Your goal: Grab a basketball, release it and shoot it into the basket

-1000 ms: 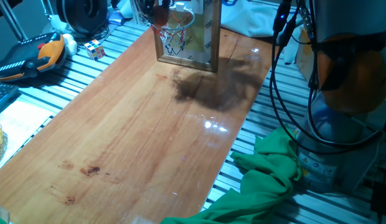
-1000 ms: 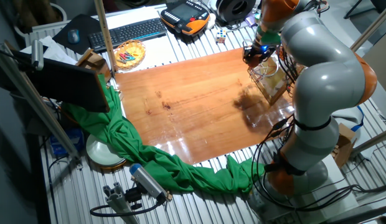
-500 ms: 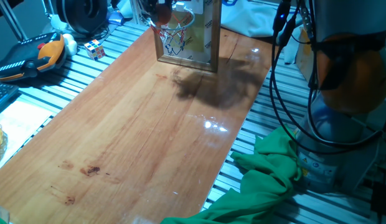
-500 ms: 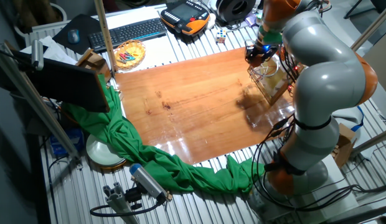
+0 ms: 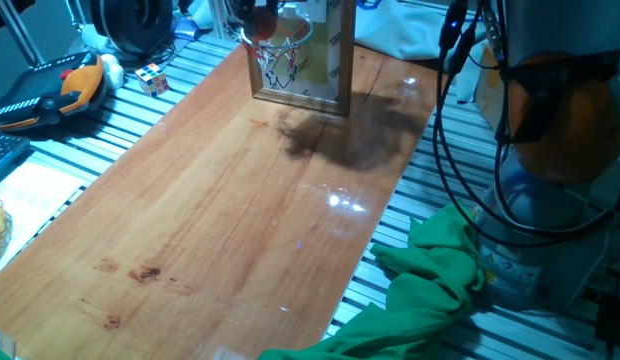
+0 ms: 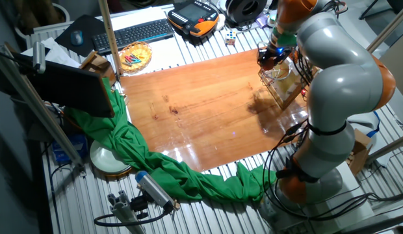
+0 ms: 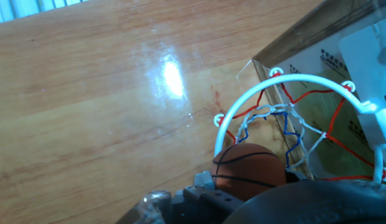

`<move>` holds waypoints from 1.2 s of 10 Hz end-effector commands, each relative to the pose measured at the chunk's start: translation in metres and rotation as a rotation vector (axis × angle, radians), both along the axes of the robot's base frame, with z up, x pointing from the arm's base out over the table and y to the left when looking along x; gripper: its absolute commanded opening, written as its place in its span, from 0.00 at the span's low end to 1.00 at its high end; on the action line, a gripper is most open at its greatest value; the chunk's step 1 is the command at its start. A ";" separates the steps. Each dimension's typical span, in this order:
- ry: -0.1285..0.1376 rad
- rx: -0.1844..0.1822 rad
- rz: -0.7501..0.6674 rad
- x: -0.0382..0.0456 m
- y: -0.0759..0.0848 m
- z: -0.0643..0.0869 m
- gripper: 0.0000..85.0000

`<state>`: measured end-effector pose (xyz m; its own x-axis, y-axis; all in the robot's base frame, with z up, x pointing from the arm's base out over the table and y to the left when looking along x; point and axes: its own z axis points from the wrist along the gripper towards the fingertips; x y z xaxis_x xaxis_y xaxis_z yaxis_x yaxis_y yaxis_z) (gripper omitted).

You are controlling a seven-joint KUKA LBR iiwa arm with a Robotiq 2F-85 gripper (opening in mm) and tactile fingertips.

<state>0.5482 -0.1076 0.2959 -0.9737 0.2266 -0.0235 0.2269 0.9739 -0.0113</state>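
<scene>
Tool (image 6: 271, 57) slightly nearer basket (image 7: 292, 124).

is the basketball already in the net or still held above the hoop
Still held, not in the net. In the hand view the basketball sits at the gripper, over the basket rim; the net below hangs empty.

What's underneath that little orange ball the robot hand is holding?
Below the basketball, in the hand view, are the basket's rim and net, over the wooden table. The ball and gripper hide the near rim.
</scene>
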 end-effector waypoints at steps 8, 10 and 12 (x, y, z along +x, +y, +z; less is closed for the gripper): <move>-0.012 -0.026 0.027 0.0006 -0.023 0.005 0.01; -0.013 -0.023 0.037 0.0037 -0.038 0.006 0.01; -0.002 -0.032 0.027 0.0038 -0.039 0.005 0.01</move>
